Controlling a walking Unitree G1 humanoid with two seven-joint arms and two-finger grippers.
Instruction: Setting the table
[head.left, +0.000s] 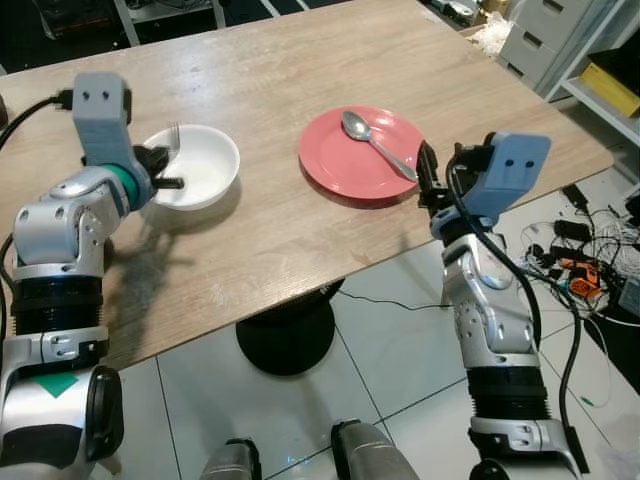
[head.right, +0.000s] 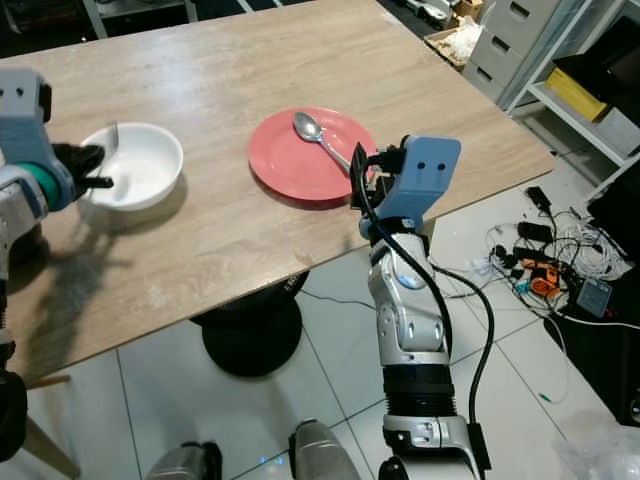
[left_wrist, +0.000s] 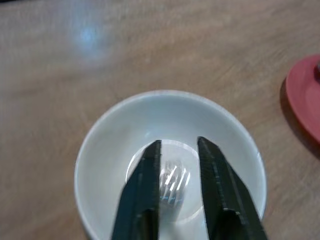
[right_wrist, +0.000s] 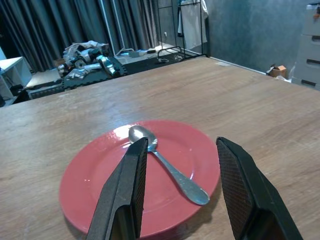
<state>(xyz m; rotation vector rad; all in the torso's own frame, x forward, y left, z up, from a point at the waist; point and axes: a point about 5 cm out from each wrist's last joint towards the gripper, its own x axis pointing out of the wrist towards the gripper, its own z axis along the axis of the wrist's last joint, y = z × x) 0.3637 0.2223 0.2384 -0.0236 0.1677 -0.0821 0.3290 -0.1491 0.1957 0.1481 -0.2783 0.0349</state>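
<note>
At the worktop's near edge the open right end effector faced the spoon just ahead on the red plate, handle pointing toward it, while the left end effector was open over a fork in the white bowl.

Bright, even light from above; my head views are sharp.
My arms throw soft shadows across the tabletop, and the white bowl glares slightly. My left wrist view is soft and blurred, with a pale sheen on the wood; my right wrist view is crisp up close, with dim curtains behind.
</note>
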